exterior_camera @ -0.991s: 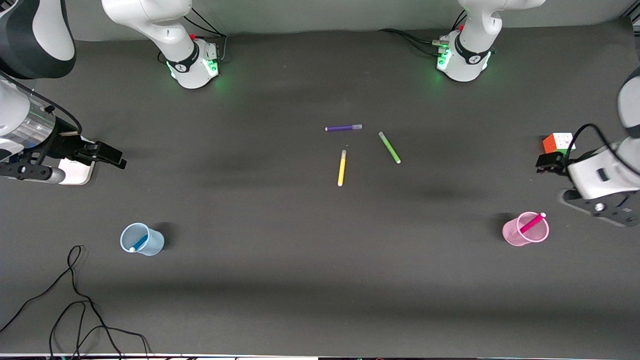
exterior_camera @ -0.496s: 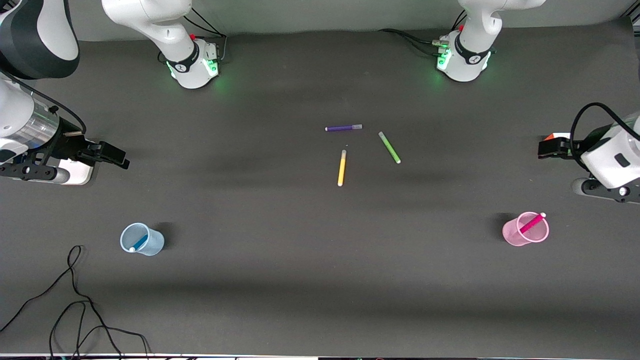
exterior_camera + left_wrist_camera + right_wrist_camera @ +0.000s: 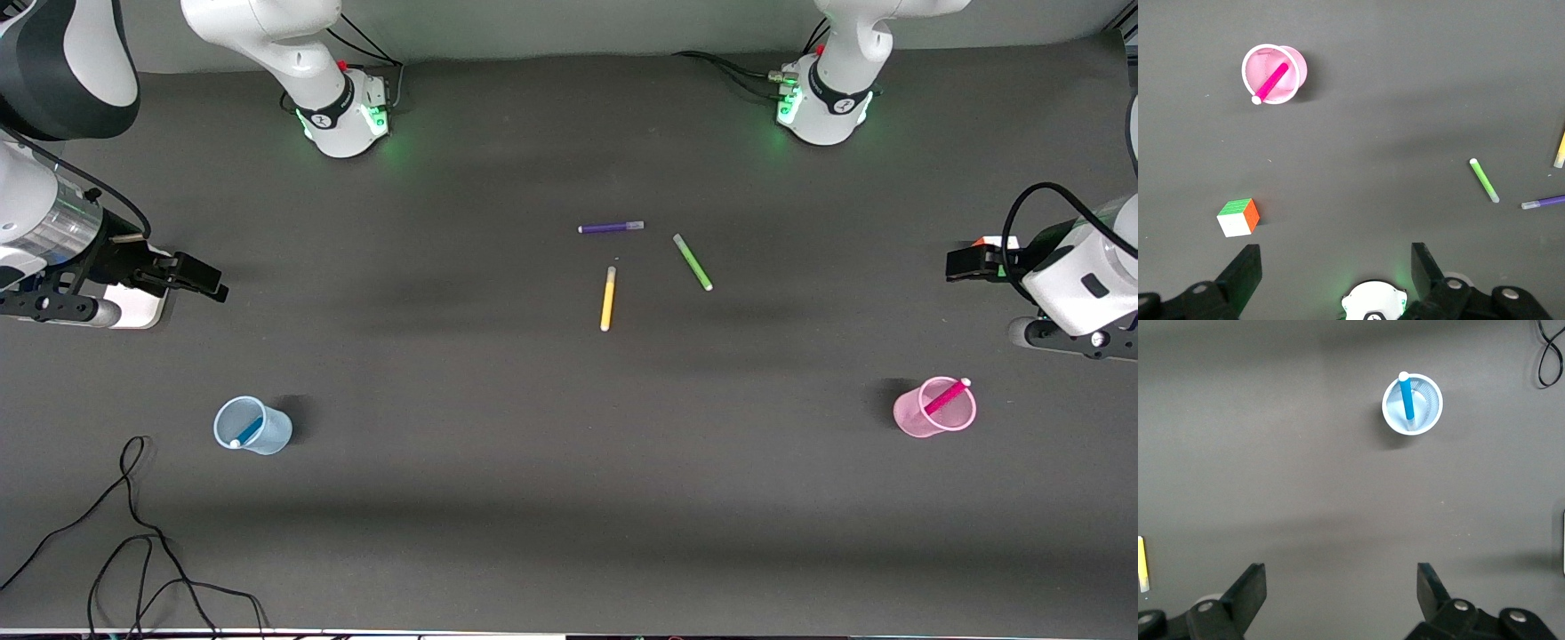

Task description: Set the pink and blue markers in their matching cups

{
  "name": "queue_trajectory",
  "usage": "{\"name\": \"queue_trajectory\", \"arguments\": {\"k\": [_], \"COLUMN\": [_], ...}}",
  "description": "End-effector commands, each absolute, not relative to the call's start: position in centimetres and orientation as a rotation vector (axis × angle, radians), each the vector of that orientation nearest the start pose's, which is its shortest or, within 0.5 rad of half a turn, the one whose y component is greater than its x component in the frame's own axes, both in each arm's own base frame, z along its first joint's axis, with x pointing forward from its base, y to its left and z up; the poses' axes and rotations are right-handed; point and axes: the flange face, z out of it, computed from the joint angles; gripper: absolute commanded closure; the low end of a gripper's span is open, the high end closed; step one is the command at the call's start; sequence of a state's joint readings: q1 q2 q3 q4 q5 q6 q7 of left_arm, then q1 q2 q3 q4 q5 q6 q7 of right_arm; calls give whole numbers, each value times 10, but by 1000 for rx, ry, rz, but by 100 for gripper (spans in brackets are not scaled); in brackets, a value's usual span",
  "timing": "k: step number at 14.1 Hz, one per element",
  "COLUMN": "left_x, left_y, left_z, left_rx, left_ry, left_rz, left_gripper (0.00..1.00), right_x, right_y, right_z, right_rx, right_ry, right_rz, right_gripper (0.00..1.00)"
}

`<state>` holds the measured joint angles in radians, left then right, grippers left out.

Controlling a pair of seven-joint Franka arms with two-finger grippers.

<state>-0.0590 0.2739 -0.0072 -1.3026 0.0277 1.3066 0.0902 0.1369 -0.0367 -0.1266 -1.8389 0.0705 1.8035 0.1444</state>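
Observation:
The pink marker (image 3: 945, 396) stands slanted in the pale pink cup (image 3: 916, 421) near the left arm's end of the table; both show in the left wrist view, marker (image 3: 1271, 81) in cup (image 3: 1297, 75). The blue marker (image 3: 248, 432) stands in the pale blue cup (image 3: 271, 431) near the right arm's end; the right wrist view shows marker (image 3: 1406, 399) and cup (image 3: 1429, 407). My left gripper (image 3: 967, 265) is open and empty, up over the table's end by the cube. My right gripper (image 3: 197, 276) is open and empty, up over the opposite end.
A purple pen (image 3: 611, 228), a green pen (image 3: 693, 262) and a yellow pen (image 3: 608, 299) lie in the table's middle. A colour cube (image 3: 1238, 217) sits under the left gripper. A white block (image 3: 138, 307) lies under the right gripper. Black cables (image 3: 133, 551) trail at the front corner.
The left arm has drawn up and back from the pink cup toward the cube, which it now mostly covers in the front view. The right arm has barely moved.

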Motion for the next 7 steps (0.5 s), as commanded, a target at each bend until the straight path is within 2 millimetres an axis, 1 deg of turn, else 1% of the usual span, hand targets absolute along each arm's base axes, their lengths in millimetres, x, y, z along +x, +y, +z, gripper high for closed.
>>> {"name": "queue_trajectory", "arguments": {"k": [1, 5, 7], "left_x": [596, 594, 589], "left_y": [-51, -53, -49], "left_z": [575, 574, 575], "left_rx": [-3084, -3082, -3086], "left_ry": [235, 238, 231], "left_rz": [410, 417, 398], "left_gripper": [0, 0, 0], "right_x": [557, 557, 557], "right_y": [12, 13, 13], "right_z": [542, 541, 540], "right_rx": [-3071, -3072, -3072], "right_ry": [193, 191, 191], "right_rz": [2, 7, 9], "right_gripper": [0, 0, 0]}}
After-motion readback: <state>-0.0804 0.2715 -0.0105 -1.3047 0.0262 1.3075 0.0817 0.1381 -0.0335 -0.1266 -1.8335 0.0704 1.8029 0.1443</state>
